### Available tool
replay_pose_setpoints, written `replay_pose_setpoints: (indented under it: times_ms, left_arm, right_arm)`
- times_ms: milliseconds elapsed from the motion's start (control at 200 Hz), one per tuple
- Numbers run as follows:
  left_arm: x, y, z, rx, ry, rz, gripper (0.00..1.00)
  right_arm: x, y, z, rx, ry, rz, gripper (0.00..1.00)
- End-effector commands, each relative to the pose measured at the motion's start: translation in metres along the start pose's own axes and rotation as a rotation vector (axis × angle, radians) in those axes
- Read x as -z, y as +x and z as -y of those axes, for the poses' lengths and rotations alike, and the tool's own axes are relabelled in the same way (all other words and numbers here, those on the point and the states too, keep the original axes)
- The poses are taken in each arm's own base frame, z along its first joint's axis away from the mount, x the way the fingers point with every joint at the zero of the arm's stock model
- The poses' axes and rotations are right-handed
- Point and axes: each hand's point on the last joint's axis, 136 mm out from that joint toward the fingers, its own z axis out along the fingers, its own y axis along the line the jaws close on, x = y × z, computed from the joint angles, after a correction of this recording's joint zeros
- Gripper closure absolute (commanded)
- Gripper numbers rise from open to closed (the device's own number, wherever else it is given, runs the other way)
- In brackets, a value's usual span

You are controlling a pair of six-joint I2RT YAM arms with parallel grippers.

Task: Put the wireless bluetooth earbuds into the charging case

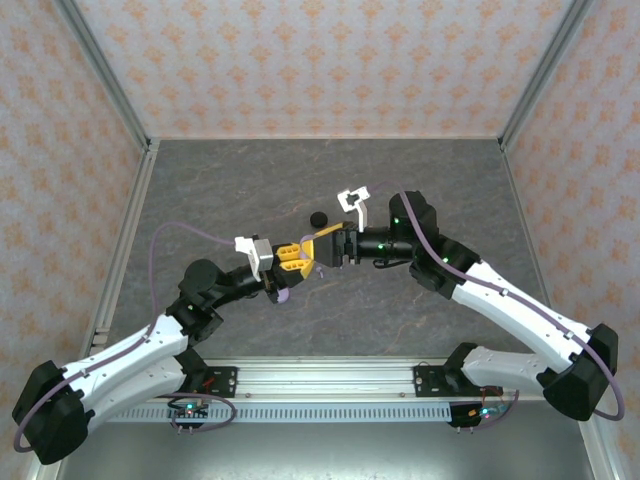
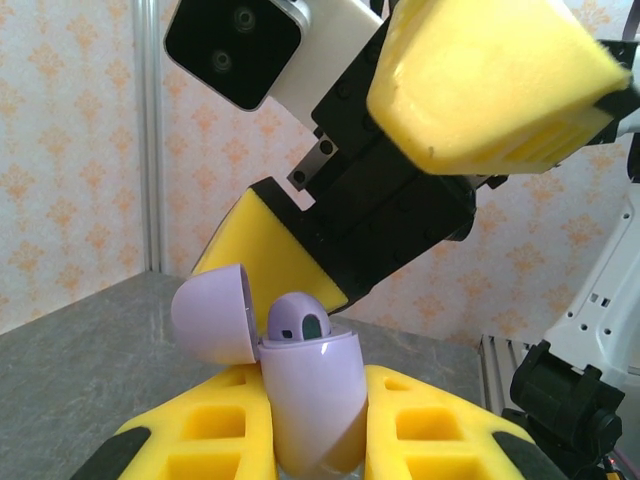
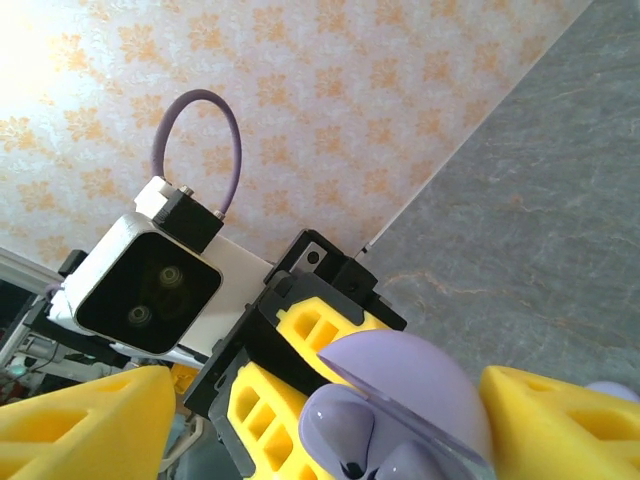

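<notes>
My left gripper (image 2: 315, 415) is shut on a pale lavender charging case (image 2: 312, 400), held upright between its yellow fingers (image 2: 205, 430). The case's lid (image 2: 212, 312) is swung open to the left. A lavender earbud (image 2: 302, 322) sits in the case with its top showing. In the right wrist view the lid (image 3: 410, 385) and rounded lavender bud tops (image 3: 340, 425) lie between my right gripper's fingers (image 3: 80, 425). My right gripper (image 3: 320, 430) is open, its fingers apart on either side of the case, one touching the open lid. Both grippers (image 1: 308, 252) meet at mid-table.
A small black round object (image 1: 318, 219) lies on the grey table (image 1: 420, 180) just behind the grippers. Patterned walls and metal frame posts (image 1: 110, 75) close in the back and sides. The arms' base rail (image 1: 330, 375) runs along the near edge.
</notes>
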Motion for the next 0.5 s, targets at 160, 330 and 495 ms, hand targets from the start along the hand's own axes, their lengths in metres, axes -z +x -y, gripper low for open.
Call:
replay_pose_setpoints:
  times_ms: [160,330,495]
  left_arm:
    - [-0.003,-0.022,0.007,-0.055,0.025,0.049,1.00]
    - [-0.003,-0.021,0.007,-0.056,0.025,0.044,1.00]
    - [-0.003,-0.020,0.006,-0.055,0.020,0.041,1.00]
  right_arm:
    - [0.009,-0.013,-0.034,0.099,-0.110,0.051,0.26]
    - [0.016,-0.015,-0.040,0.132,-0.118,0.079,0.26]
    - [0.022,-0.011,-0.040,0.149,-0.107,0.091,0.27]
